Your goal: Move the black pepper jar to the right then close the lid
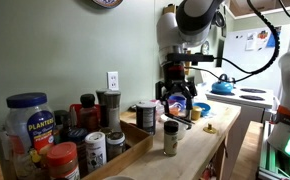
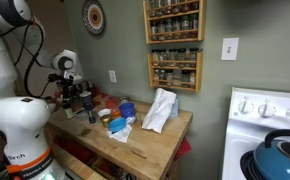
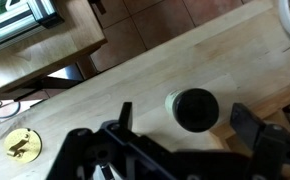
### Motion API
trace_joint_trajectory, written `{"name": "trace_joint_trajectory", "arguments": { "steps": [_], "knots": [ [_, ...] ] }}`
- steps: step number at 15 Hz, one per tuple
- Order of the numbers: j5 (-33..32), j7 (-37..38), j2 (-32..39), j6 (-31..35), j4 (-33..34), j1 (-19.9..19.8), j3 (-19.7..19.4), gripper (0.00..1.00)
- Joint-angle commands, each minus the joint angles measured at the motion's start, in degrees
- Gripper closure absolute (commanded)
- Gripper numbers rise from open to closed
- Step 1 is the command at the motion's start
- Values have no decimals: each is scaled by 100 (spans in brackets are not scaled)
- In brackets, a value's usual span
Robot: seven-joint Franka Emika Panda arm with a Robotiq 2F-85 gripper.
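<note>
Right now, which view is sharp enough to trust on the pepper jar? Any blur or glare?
Wrist view: black pepper jar fairly sharp from above, evenly lit, no glare. In an exterior view the jar is small but clear, while the near Planters jar is soft and dim. In an exterior view the white arm looms bright; jars there too small to judge.

Black pepper jar [image 1: 170, 138] stood upright on counter [image 1: 195, 152], by itself. Gripper [image 1: 176, 100] hung at jar's 12 o'clock, not touching. Large jar [image 1: 27, 120] sat at 9 o'clock; kettle [image 1: 223, 86] on stove [image 1: 253, 97] at 2 o'clock.
</note>
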Motion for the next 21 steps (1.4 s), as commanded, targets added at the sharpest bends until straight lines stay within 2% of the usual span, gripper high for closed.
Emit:
{"name": "trace_joint_trajectory", "arguments": {
  "steps": [1,3,11,13,16,21],
  "knots": [
    [335,-310,-162,163,-58,0,24,23],
    [461,-471,-75,264,-33,13,39,34],
    [414,-566,324,800,-95,69,102,95],
    [394,-555,416,883,-108,78,106,100],
    [361,-530,600,969,-133,79,88,100],
    [391,-563,471,877,-125,66,84,100]
  ]
}}
